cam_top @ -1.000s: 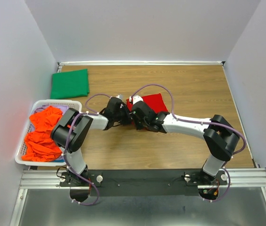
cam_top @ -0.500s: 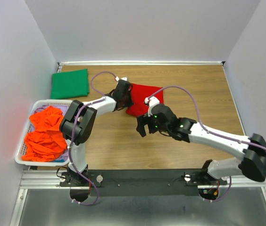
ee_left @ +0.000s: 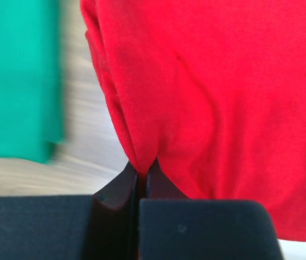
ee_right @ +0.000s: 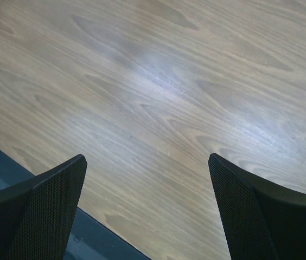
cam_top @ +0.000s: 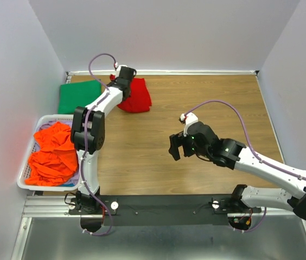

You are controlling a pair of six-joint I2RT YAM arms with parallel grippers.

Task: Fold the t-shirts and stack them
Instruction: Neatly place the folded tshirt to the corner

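Well to the left of the left gripper (ee_left: 141, 174) and nearer the arm bases, the white basket (cam_top: 25, 175) holds crumpled orange t-shirts (cam_top: 50, 154). Just to that gripper's left lies the green t-shirt (cam_top: 80, 96), folded flat into a neat rectangle on the wooden table (cam_top: 223, 103).

The left gripper is closed tight, its jaws pinching an edge of the red t-shirt (cam_top: 136, 96). The cloth gathers into a crease at the pinch and spreads ahead of the fingers in smooth, bright red folds. In the top view it is a compact bundle lying just right of the gripper, close beside the green t-shirt but not on it.

The right gripper (ee_right: 146, 158) is spread wide and holds nothing, with only bare wood between its fingers. The red t-shirt is well away from it, up and to its left.

A second ago both grippers met at the red t-shirt in the middle of the table. Half a second ago the right one had let go and drawn back. Since then the left arm has carried the t-shirt to the far left, next to the green one, and the right gripper has risen and shifted a little to the right.
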